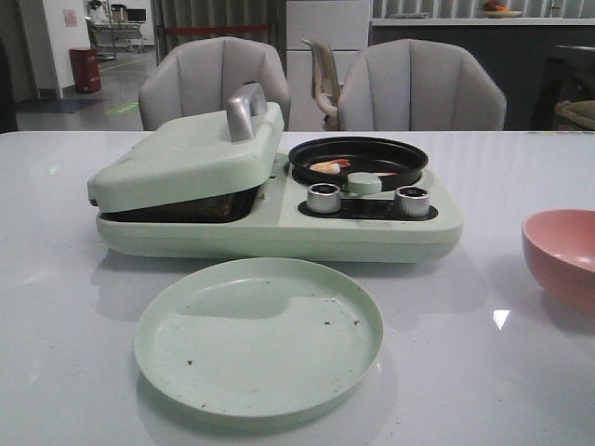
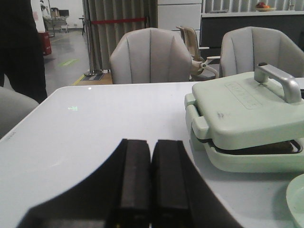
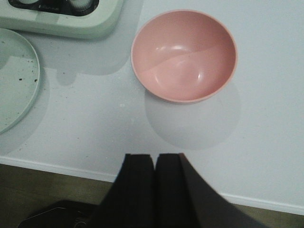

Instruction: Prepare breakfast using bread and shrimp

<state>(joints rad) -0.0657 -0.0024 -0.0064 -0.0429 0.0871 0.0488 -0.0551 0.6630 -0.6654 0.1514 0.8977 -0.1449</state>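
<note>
A pale orange shrimp [image 1: 330,166] lies in the black round pan [image 1: 359,160] on the right half of the green breakfast maker [image 1: 279,218]. The maker's hinged lid [image 1: 191,158] with a metal handle [image 1: 246,110] rests almost shut over the left grill; the bread is hidden. In the left wrist view the lid [image 2: 247,111] sits a little ajar. My left gripper [image 2: 151,145] is shut and empty above the table, left of the maker. My right gripper [image 3: 154,157] is shut and empty over the table's near edge, short of the pink bowl [image 3: 184,54].
A green plate [image 1: 258,336] with crumbs lies in front of the maker; its rim [image 3: 33,90] shows in the right wrist view. The pink bowl [image 1: 561,255] stands empty at the right edge. Two grey chairs [image 1: 216,82] stand behind the table.
</note>
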